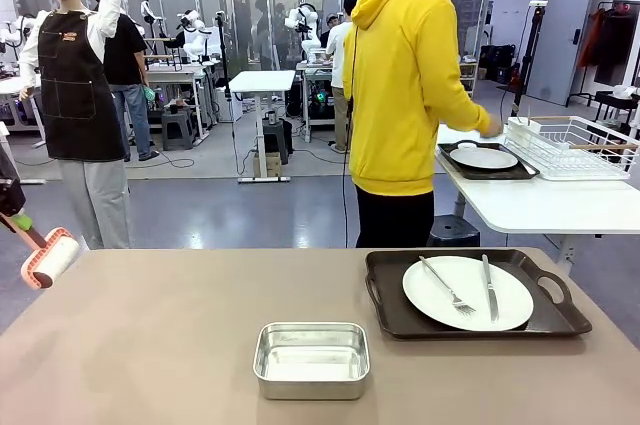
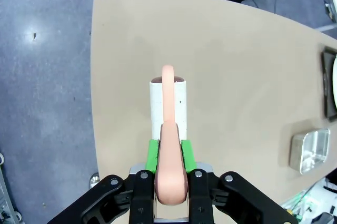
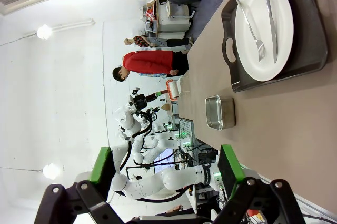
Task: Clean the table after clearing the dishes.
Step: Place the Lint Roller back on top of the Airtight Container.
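On the taupe table (image 1: 150, 345), at the right, a dark handled tray (image 1: 385, 295) carries a white plate (image 1: 468, 300) with a fork (image 1: 446, 286) and a knife (image 1: 489, 288). My left gripper (image 1: 12, 217) hangs at the far left edge, shut on the pink handle (image 2: 169, 166) of a lint roller (image 1: 52, 257), whose white roll (image 2: 167, 100) hovers over the table's left end. In the right wrist view my right gripper (image 3: 166, 168) stands open and empty, well back from the tray (image 3: 316, 39) and plate (image 3: 266, 29).
A small steel pan (image 1: 312, 358) sits near the table's front edge. Behind it, a person in a yellow hoodie (image 1: 405, 95) faces a white side table (image 1: 540, 205) holding another tray with a plate (image 1: 484, 158) and a wire rack (image 1: 570, 145).
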Available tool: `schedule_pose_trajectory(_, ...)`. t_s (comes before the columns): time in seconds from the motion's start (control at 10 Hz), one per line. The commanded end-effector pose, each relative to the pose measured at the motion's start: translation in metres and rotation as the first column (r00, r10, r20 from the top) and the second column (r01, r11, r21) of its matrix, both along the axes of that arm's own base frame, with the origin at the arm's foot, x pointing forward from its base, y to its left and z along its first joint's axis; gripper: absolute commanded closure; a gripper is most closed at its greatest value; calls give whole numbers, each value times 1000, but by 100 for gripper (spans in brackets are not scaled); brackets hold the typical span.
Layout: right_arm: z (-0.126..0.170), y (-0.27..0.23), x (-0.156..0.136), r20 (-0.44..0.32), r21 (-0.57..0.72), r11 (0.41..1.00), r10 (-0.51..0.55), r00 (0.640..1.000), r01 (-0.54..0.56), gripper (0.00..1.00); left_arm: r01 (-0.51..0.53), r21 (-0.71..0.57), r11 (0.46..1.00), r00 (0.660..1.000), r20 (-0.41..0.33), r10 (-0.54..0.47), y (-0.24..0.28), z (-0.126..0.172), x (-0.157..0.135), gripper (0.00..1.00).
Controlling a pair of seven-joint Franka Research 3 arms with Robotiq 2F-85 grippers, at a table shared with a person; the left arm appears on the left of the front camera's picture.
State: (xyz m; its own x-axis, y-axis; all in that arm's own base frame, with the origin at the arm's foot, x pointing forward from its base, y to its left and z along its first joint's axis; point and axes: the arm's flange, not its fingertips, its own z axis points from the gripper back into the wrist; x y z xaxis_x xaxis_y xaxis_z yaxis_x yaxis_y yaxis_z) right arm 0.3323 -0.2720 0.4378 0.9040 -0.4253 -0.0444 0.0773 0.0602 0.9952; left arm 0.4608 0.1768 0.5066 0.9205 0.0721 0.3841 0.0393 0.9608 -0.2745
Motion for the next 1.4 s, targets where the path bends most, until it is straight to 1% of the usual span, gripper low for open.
schedule_pose_trajectory(0.0,2,0,-3,8,7,1000,5,1000,-5,0,9,-8,1000,1000,25,-9,4,3,1,79)
schedule_pose_trajectory(1.1,2,0,-3,8,7,1000,5,1000,-5,0,9,-8,1000,1000,25,-9,4,3,1,79)
schedule_pose_trajectory(1.2,2,0,-3,8,7,1000,5,1000,-5,0,0,0,1000,1000,0,0,0,0,0,79)
schedule_pose_trajectory(1.3,2,0,-3,8,7,1000,5,1000,-5,0,130,119,984,987,74,-140,-19,25,8,79)
